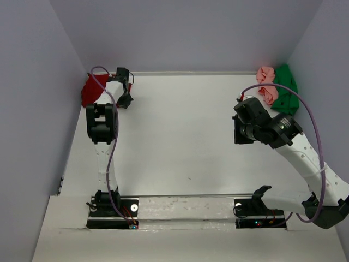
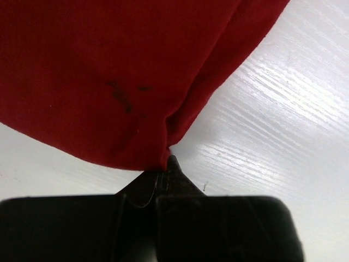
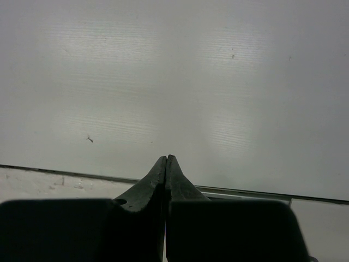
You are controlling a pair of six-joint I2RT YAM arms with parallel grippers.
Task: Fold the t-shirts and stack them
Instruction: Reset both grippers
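Note:
The dark red t-shirt (image 1: 89,90) lies bunched in the far left corner and fills the top of the left wrist view (image 2: 109,71). My left gripper (image 1: 124,83) is beside it, and its jaws (image 2: 166,164) are shut on the shirt's lower edge just above the table. The pale pink t-shirt (image 1: 266,83) and the bright green t-shirt (image 1: 286,90) lie crumpled together in the far right corner. My right gripper (image 1: 240,134) hangs over the table, a little nearer than those two shirts. It is shut and empty (image 3: 166,159).
The white table (image 1: 180,131) is boxed in by pale walls on the left, back and right. A metal strip (image 3: 245,191) runs along its near edge by the arm bases. A purple cable (image 1: 305,103) loops above the right arm.

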